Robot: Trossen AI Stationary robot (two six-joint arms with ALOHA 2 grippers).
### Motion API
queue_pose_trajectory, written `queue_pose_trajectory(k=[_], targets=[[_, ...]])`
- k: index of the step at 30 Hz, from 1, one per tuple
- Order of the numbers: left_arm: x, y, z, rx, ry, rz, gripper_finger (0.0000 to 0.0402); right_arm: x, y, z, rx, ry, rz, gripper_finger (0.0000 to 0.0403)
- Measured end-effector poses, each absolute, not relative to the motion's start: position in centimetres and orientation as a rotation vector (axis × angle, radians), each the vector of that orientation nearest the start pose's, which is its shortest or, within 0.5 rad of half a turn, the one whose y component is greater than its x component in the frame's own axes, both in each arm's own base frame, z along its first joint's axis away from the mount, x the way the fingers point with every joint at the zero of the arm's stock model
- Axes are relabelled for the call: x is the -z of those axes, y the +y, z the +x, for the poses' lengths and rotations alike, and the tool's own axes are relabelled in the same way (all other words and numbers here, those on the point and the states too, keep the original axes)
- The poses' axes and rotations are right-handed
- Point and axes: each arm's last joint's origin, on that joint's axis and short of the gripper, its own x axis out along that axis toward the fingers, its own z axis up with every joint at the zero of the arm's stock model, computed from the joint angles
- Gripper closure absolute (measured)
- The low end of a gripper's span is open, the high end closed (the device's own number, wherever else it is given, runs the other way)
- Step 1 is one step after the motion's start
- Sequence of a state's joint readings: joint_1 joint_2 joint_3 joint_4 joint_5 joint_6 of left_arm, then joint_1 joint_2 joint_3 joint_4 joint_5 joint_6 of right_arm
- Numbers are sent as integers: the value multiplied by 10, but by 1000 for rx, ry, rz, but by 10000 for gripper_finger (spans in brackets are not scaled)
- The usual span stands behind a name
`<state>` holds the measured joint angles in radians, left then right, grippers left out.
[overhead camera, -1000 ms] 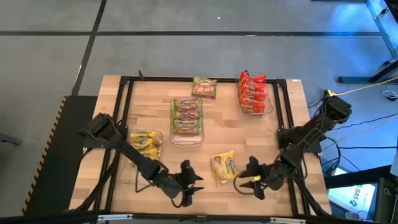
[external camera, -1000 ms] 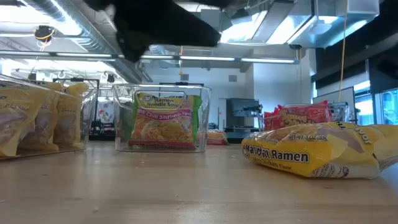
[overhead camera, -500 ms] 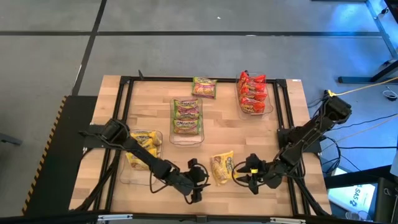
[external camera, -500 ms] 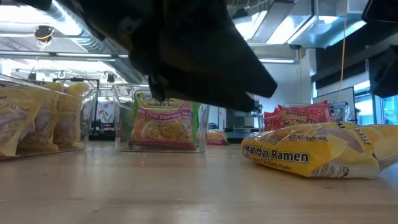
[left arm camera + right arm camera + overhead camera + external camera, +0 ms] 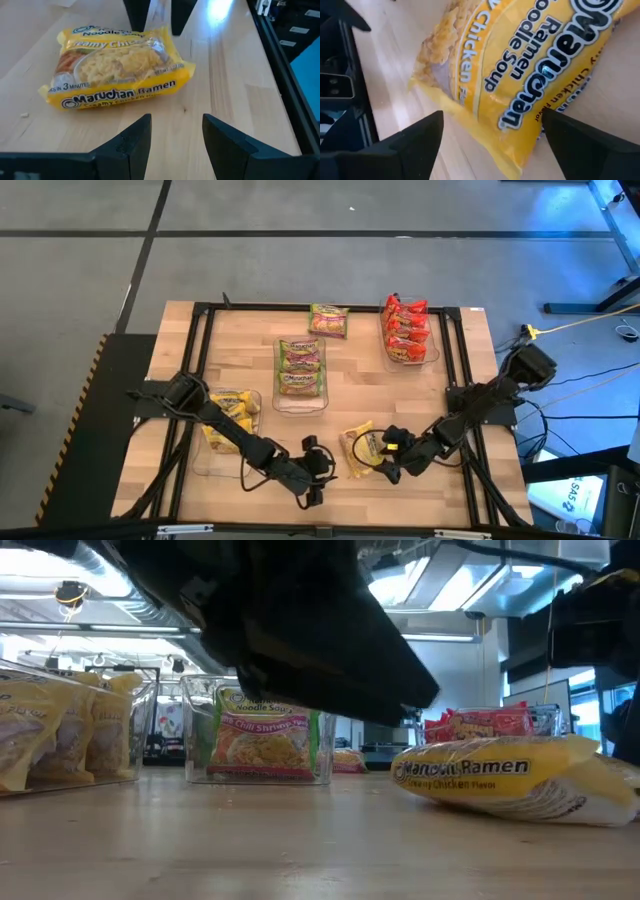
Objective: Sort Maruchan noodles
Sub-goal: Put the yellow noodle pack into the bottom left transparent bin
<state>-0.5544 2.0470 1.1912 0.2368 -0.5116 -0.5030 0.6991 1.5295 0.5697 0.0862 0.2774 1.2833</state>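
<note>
A yellow Maruchan creamy chicken ramen packet (image 5: 357,450) lies flat on the wooden table (image 5: 250,350) near its front edge, crinkly and puffed, with blue lettering and a noodle picture on its face. The right gripper (image 5: 383,457) is at the packet's right end, its fingers (image 5: 415,145) spread wide to either side of the wrapper without pinching it. The left gripper (image 5: 322,470) sits just left of the packet, jaws parted and empty.
</note>
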Motion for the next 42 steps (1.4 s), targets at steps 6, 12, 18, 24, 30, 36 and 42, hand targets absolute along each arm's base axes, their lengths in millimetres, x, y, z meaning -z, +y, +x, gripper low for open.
queue_pose_trajectory(k=[6, 12, 18, 24, 30, 36, 42], targets=[[-118, -203, 376, -99, 543, -191, 233, -124, 163, 206, 167, 859, 802, 64], [-124, -200, 391, 16, 517, -293, 233, -130, 164, 205, 94, 926, 847, 64], [-153, -203, 412, 19, 402, -193, 233, -144, 159, 202, 15, 955, 849, 64], [-133, -180, 410, -74, 509, -136, 233, -150, 162, 193, 31, 941, 820, 64], [-108, -168, 400, -113, 586, -167, 233, -140, 161, 191, 204, 861, 823, 64], [-105, -169, 398, -109, 588, -178, 233, -127, 163, 194, 290, 830, 839, 64], [-102, -170, 398, -98, 600, -176, 233, -113, 169, 205, 300, 728, 855, 64]])
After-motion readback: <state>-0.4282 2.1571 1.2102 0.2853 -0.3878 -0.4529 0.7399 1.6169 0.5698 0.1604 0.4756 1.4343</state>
